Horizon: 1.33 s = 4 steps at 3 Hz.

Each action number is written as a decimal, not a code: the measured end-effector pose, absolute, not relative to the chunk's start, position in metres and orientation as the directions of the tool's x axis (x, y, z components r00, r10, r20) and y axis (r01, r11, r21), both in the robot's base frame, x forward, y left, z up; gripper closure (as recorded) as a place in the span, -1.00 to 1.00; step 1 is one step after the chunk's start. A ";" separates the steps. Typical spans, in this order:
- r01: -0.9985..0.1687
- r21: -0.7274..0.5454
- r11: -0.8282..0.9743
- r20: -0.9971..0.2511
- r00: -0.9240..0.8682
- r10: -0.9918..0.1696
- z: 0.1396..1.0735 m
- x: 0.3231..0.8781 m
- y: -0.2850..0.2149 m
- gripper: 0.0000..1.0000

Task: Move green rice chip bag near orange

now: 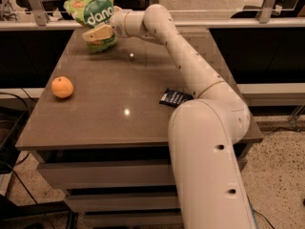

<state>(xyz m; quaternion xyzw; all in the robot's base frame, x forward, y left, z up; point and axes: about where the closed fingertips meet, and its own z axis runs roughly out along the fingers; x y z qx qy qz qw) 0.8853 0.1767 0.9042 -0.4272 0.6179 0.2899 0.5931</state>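
Note:
The green rice chip bag (90,11) stands at the far left corner of the brown table (119,123), its "dang" lettering facing the camera. My gripper (96,34) is at the bag's lower front and overlaps it, with the arm reaching in from the right. The orange (62,87) lies near the table's left edge, well in front of the bag and apart from it.
A small flat dark-blue wrapper (174,98) lies at the table's right side, next to my arm (190,66). A rail with metal posts (33,6) runs behind the table. Drawers sit below the tabletop.

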 end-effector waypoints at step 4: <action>-0.895 -0.158 0.418 -0.979 0.088 -0.182 0.927 0.866 0.183 0.73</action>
